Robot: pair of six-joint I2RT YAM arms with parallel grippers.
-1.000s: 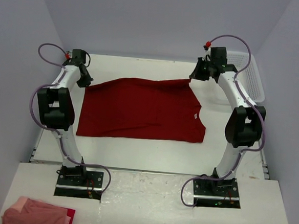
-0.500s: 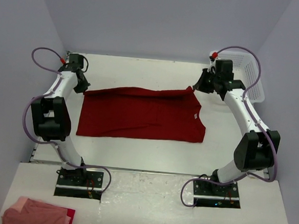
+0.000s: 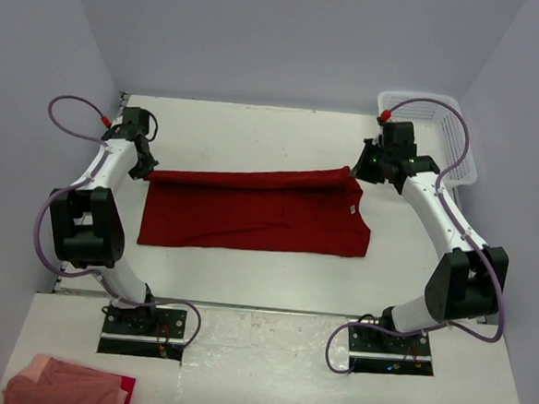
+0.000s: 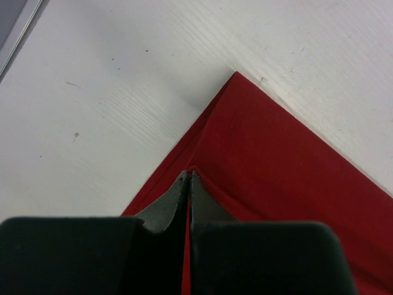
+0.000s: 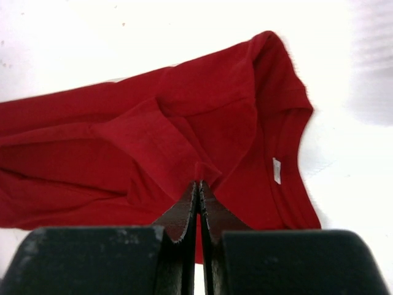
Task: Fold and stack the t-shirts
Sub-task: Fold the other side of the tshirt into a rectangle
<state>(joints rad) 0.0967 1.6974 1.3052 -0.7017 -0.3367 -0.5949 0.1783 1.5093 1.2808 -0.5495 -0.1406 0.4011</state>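
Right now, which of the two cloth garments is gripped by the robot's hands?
The deep red short-sleeved t-shirt: the left hand and right hand each pinch its far edge. The crumpled pink garment lies untouched near the left arm's base.

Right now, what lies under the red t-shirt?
The table shows around the red t-shirt. Its far edge, pinched by the left gripper and right gripper, folds over its own cloth. Anything beneath is covered.

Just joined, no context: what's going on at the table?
Both arms are handling one red t-shirt spread on the table. The left gripper is shut on its far left corner, the right gripper on its far right corner, and that far edge looks lifted, a fold apparently in progress. A white basket sits at the far right; a pinkish cloth pile lies near the left arm's base.
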